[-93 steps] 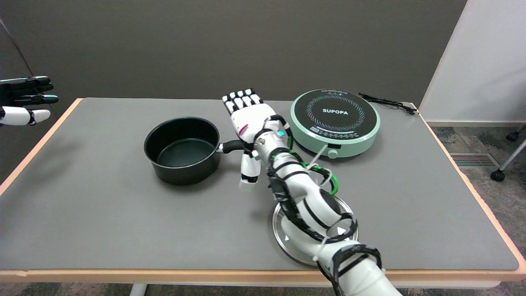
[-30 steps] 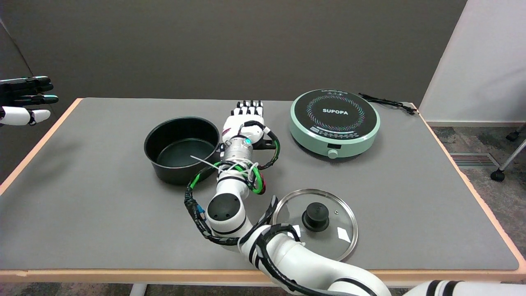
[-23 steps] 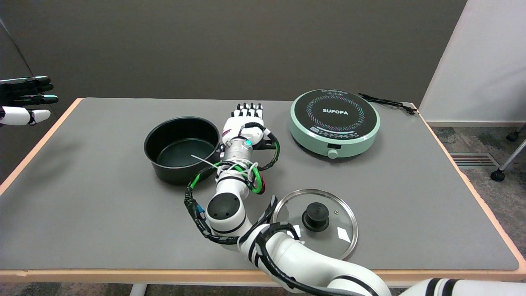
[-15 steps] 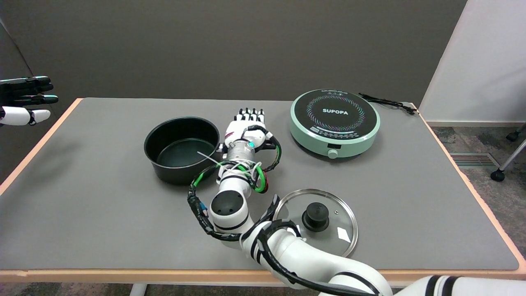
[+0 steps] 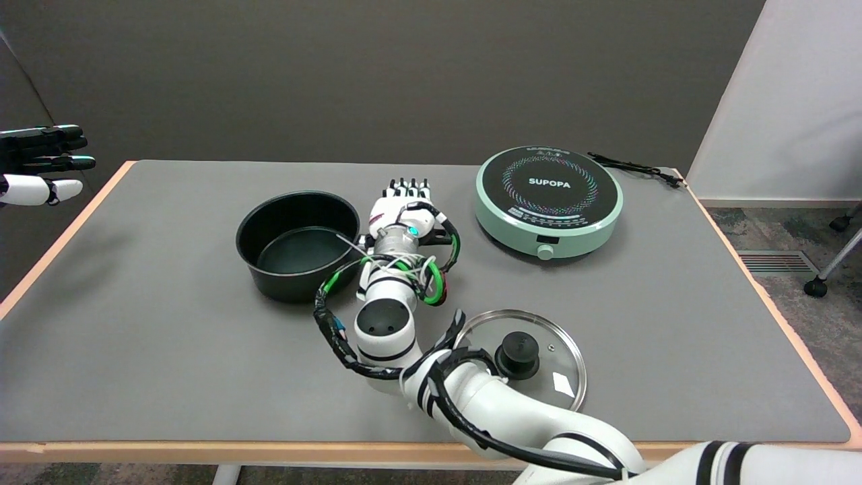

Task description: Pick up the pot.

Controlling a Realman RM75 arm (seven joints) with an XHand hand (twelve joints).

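"SUPOPA" on green induction cooker (image 5: pixel 549 199) top.

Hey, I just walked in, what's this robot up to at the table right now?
The robot's right hand is down at the handle side of a black pot, apparently working to get hold of it so it can lift it. The handle itself is hidden behind the hand and wrist, so a firm grip can't be confirmed. The pot sits on the grey table. A glass lid lies near the front edge, and a green cooktop sits to the right.
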